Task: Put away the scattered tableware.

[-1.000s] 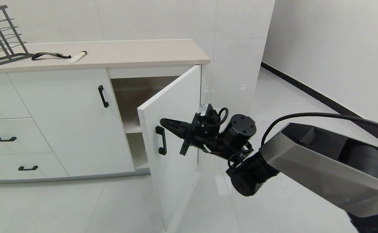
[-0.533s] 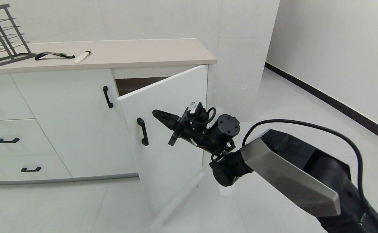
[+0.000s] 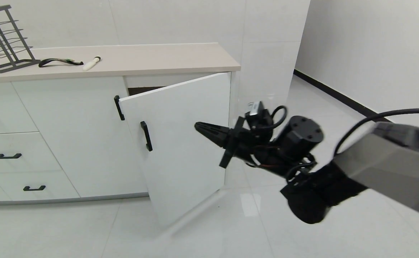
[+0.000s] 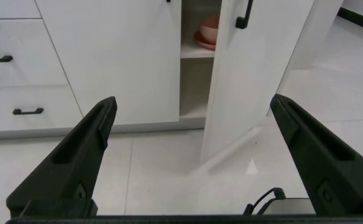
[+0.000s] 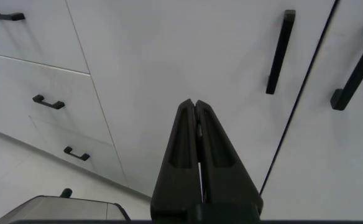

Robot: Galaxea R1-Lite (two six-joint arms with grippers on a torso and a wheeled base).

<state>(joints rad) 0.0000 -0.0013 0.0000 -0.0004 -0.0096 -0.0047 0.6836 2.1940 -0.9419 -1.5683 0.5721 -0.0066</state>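
Observation:
A white cabinet door (image 3: 180, 143) with a black handle (image 3: 146, 136) stands slightly ajar under the beige countertop (image 3: 159, 57). My right gripper (image 3: 198, 126) is shut and empty, pointing at the door's face to the right of the handle. In the right wrist view the shut fingers (image 5: 194, 104) point at the white cabinet fronts between two black handles (image 5: 279, 53). My left gripper (image 4: 194, 102) hangs open low over the floor in front of the cabinet. Through the gap, pink bowls (image 4: 207, 31) rest on a shelf inside.
A black wire rack (image 3: 5, 39), a black strap-like item (image 3: 57, 61) and a white-handled utensil (image 3: 91, 62) lie on the countertop's left part. Drawers with black pulls (image 3: 8, 156) fill the cabinet's left side. Open tiled floor (image 3: 231, 233) lies to the right.
The cabinet door has swung from wide open to nearly shut. My right gripper followed it, then drew back to the right. The camera shifted slightly early on.

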